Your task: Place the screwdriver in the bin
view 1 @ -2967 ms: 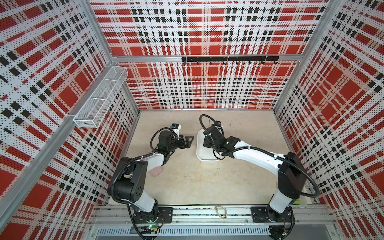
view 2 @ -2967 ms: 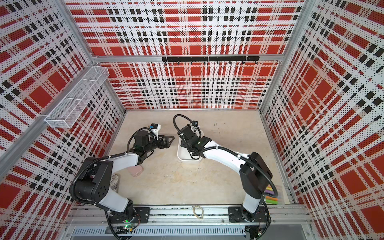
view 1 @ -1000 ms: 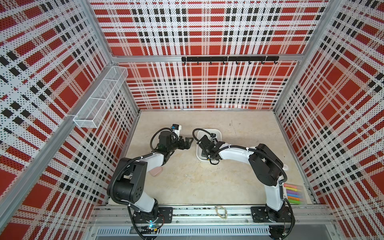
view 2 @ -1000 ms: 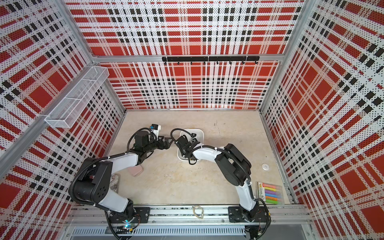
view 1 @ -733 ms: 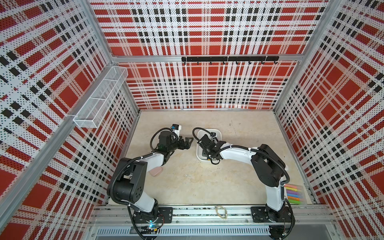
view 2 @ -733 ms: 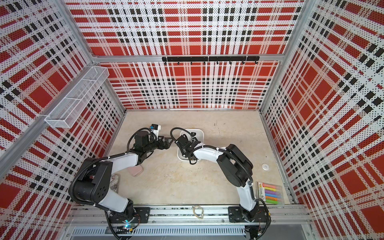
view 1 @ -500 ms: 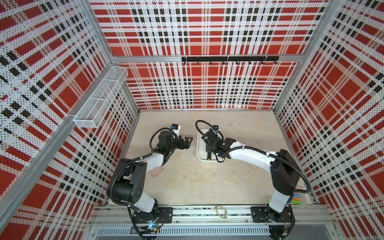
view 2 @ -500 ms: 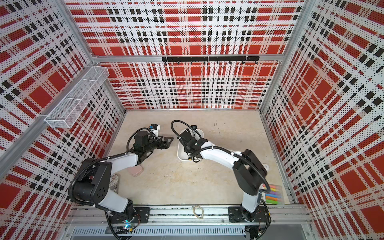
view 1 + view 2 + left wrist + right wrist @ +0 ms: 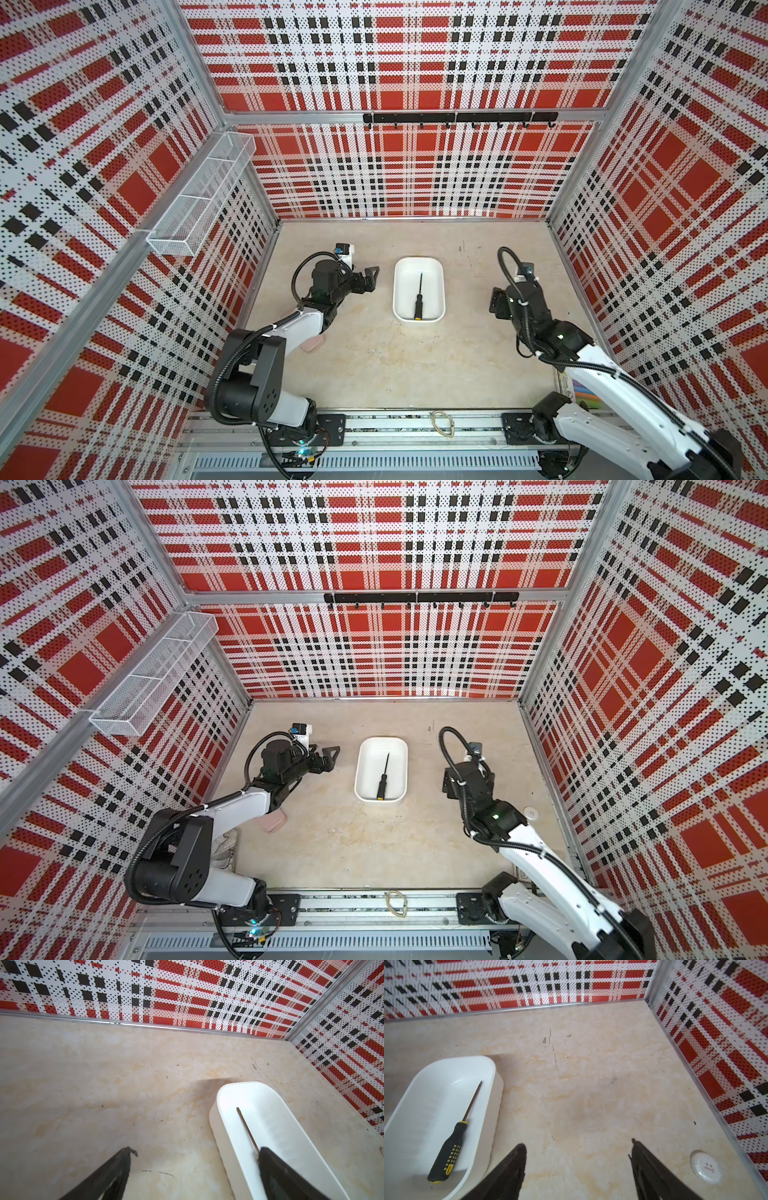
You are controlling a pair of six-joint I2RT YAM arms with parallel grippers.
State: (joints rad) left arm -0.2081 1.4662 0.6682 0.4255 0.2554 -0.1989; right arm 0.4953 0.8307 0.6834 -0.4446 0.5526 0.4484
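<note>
The screwdriver (image 9: pixel 418 301) lies flat on the floor of the bin (image 9: pixel 404 286) in both top views. It runs along the tray's length, with its thin shaft toward the back wall and its black-and-yellow handle close to the tray's near end. The bin sits on the beige table (image 9: pixel 395 365) between the two arms, and neither arm touches it. The left arm rises from the front rail, folds at its elbow and reaches toward the back. Its wrist is turned so that the left gripper (image 9: pixel 370 279) points sideways at the bin and stops just beside the tray's left wall. Its jaws are spread wide and hold nothing, as the left wrist view shows. The right arm stretches from the front right corner up along the right side of the table. The right gripper (image 9: pixel 498 305) stands well apart from the bin's right wall. In the right wrist view the right gripper (image 9: pixel 577 1145) has its jaws spread wide over bare tabletop and grips nothing. A small white soap disc (image 9: pixel 705 1164) lies near the right wall. A pink object (image 9: pixel 313 344) lies partly under the left forearm.
</note>
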